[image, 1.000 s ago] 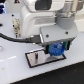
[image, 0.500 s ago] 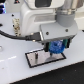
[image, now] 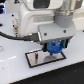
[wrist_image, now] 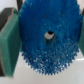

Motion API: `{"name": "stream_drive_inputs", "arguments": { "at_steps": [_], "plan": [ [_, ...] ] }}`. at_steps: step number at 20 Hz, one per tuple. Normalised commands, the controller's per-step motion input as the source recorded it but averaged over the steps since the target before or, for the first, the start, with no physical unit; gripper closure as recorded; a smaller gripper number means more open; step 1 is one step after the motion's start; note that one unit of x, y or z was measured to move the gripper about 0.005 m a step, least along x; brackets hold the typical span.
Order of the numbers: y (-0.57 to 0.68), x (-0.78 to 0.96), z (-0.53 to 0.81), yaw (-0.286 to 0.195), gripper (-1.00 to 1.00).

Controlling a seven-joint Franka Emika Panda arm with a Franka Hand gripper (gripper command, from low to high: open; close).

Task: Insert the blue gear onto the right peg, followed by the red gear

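My gripper [image: 53, 48] is shut on the blue gear [image: 54, 47], a wide bright-blue toothed disc held just above the grey black-bordered plate [image: 44, 58]. In the wrist view the blue gear [wrist_image: 48, 36] fills most of the picture, its centre hole facing the camera, with a teal finger pad [wrist_image: 9, 47] pressed against its rim. A thin pin [image: 38, 56] stands on the plate towards the exterior view's left of the gear. The upper part of the right peg is hidden behind the gear and fingers. The red gear is out of view.
The white table [image: 15, 70] spreads around the plate. The arm's white body [image: 42, 17] looms over the plate, and a black cable [image: 12, 36] runs in from the exterior view's left.
The gripper with the blue gear has shifted slightly to the exterior view's left over the plate; otherwise the scene looks the same.
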Motion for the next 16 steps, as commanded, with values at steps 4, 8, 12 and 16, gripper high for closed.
{"name": "stream_drive_inputs", "arguments": {
  "at_steps": [4, 8, 12, 16],
  "plan": [
    [-0.15, 0.12, -0.09, 0.000, 1.00],
    [0.00, 0.08, -0.29, 0.000, 1.00],
    [-0.01, 0.09, -0.17, 0.000, 1.00],
    [0.02, 0.10, -0.15, 0.000, 1.00]
  ]
}}
